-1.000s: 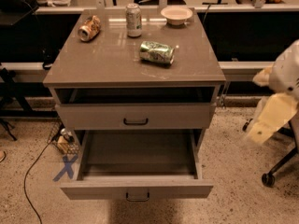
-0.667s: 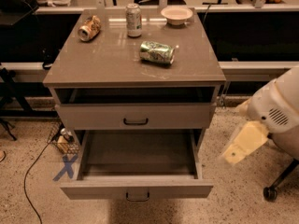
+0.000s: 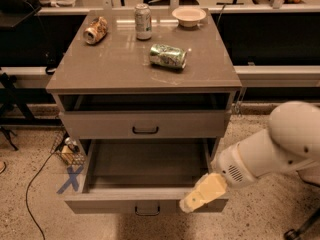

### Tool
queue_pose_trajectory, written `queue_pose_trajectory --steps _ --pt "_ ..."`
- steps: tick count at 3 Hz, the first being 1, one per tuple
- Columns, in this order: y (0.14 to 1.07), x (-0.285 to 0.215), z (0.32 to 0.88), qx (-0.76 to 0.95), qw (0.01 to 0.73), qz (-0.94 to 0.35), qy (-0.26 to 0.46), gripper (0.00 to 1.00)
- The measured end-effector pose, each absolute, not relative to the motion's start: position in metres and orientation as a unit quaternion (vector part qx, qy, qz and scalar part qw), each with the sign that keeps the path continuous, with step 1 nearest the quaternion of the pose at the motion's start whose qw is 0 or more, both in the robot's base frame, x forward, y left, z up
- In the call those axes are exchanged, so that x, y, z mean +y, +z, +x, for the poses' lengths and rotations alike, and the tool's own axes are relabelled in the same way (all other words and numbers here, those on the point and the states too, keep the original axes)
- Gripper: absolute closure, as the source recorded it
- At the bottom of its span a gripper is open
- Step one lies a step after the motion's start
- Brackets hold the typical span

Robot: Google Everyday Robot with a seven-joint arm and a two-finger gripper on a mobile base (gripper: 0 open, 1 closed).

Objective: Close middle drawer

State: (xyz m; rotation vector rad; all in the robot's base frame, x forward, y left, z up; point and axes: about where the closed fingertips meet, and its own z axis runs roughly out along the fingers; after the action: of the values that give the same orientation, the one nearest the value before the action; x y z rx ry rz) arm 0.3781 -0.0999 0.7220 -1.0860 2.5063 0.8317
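Note:
The middle drawer (image 3: 110, 204) is pulled far out of the grey-beige cabinet (image 3: 140, 76). It is a long shallow box with nothing in it, and its low front carries a small black handle (image 3: 147, 210). The taller-fronted drawer (image 3: 100, 125) above it stands slightly out, with a dark gap over it. The lowest drawer is hidden under the open one. My gripper (image 3: 202, 194), cream-coloured on a white arm (image 3: 270, 154), reaches in from the right. It is at the front right corner of the open drawer, overlapping the front panel.
On the cabinet top lie a green can (image 3: 168, 56) and a tan can (image 3: 95, 30). A silver can (image 3: 143, 21) stands upright beside a white bowl (image 3: 189, 15). A blue X (image 3: 70, 178), a cable (image 3: 35, 184) and a small basket (image 3: 67, 151) are on the floor at left.
My arm has swung left and down from the right edge of the view, and the gripper has come to the open drawer's front right corner. The drawer has not moved.

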Motion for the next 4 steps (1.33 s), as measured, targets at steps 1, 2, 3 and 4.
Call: queue_pose_trajectory --steps 1,2,3,4 --pt "0.711 -0.099 0.386 0.874 0.161 -0.368 0.274 0.0" --pt "0.711 -0.099 0.386 0.874 0.161 -0.367 0.274 0.0" --pt "0.665 -0.109 0.389 0.896 0.137 -0.321 0.272 0.0" --pt "0.6 -0.126 0.384 0.92 0.113 -0.27 0.261 0.17"
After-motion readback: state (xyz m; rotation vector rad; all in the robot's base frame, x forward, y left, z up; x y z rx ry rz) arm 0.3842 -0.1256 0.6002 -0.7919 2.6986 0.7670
